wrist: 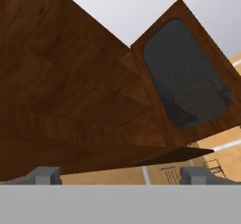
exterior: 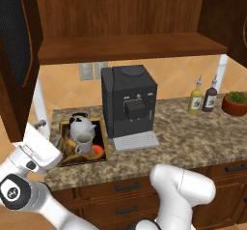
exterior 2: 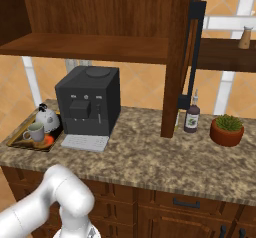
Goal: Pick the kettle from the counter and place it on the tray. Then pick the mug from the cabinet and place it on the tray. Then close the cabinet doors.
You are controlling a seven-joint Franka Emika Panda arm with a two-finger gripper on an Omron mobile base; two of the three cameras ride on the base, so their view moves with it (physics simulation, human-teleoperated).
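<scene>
Kettle: the kettle [exterior: 81,125] stands upright on the tray [exterior: 104,142], toward its back edge, by the coffee machine [exterior: 129,100].
Mug: the mug [exterior: 84,143] sits on the tray too, just in front of the kettle and close against it.
Tray: it lies flat on the tabletop [exterior: 193,142], at its left end.
Cabinet: the cabinet [exterior: 125,47] stands open above; its shelf board looks bare.
Doors: both cabinet doors hang open, the left door [exterior: 17,55] swung out at the left of the left base view, the right door [exterior 2: 186,57] edge-on in the right base view.
Pincer: the pincer [wrist: 121,175] has its jaws spread wide and holds nothing; the hand view looks up at the cabinet's underside and a door's ribbed panel.
Step in hand, as judged: both items look placed, so closing the doors remains.
Handling, as judged: a door is stiff, hinged wood, fairly heavy but free to swing. It needs no grasp, only a push on its outer face near the free edge, or on the black bar handle [exterior 2: 192,52]. A push near the hinge would barely turn it.
</scene>
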